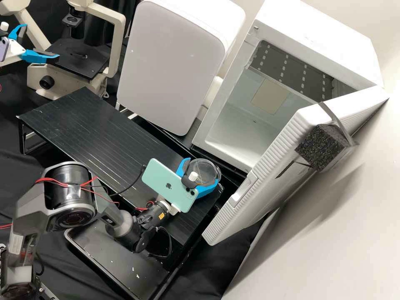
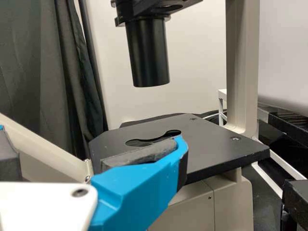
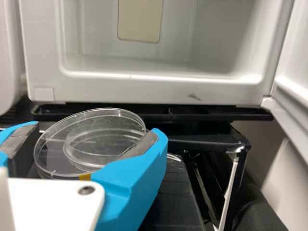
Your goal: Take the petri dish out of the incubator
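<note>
Right gripper, white with two bright blue fingers, is loaded, those fingers parted just by the width of what they hold. Left gripper, matching it, has its fingers spread wide with nothing between them.

Beyond the right gripper is the biggest thing, a boxy white incubator, its ribbed white door swung open to that gripper's right. Ahead and to the same gripper's left rises a white appliance with a flat, round-cornered front. Close by the left gripper stands a cream microscope, its flat black stage just past one blue finger. A long black ridged platform runs under the right gripper. Mounted behind that gripper's fingers is a mint-green phone. Smallest is the clear round plastic petri dish, outside the incubator, between the right gripper's dark-padded fingers, over the platform.
</note>
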You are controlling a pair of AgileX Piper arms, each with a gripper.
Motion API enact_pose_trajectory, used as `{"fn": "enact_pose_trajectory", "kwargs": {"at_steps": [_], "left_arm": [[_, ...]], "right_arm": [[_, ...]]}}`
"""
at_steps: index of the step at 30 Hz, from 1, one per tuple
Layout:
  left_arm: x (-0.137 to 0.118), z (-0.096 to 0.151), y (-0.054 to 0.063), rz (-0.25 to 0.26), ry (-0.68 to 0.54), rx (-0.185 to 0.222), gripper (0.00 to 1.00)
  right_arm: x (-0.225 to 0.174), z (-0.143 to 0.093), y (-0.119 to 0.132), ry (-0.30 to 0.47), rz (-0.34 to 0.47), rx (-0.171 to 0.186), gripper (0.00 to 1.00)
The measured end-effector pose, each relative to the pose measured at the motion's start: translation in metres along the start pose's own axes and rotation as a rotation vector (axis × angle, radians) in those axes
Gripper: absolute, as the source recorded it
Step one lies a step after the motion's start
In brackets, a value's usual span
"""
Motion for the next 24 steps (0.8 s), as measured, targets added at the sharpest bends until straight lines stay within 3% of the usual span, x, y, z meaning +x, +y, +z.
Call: {"fn": "enact_pose_trajectory", "kwargs": {"at_steps": [11, 20, 24], "left_arm": [[0.0, 0.0, 0.0, 0.0, 0.0, 0.0, 1.0], [0.0, 0.0, 0.0, 0.0, 0.0, 0.0, 1.0], [0.0, 0.0, 0.0, 0.0, 0.0, 0.0, 1.0]], "right_arm": [[-0.036, -0.016, 0.007, 0.004, 0.007, 0.012, 0.0], [-0.058, -0.043, -0.028, 0.076, -0.149, -0.008, 0.0], [-0.065, -0.049, -0.035, 0.089, -0.175, -0.008, 0.0]]}}
